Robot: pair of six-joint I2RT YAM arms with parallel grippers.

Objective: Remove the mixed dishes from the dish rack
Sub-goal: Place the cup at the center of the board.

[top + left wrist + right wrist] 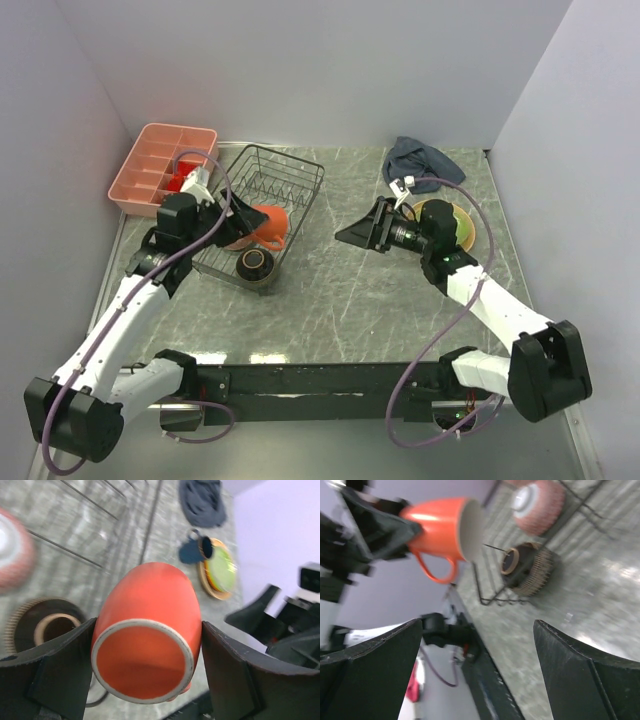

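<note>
Gripping orange mug (150,595) between fingers (235,670): left tool (148,630), over dish rack (285,155); right tool (477,630) open.

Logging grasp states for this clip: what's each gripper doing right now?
Left gripper: closed on the mug.
Right gripper: open, holding nothing.

Glossy orange ceramic mug (150,625), base toward lens, clamped between black fingers (55,675) of left gripper (147,652); dark brown ribbed bowl (30,625) at lower left.

Pink tray (145,165) at back left, grey cloth (420,160) back right.
</note>
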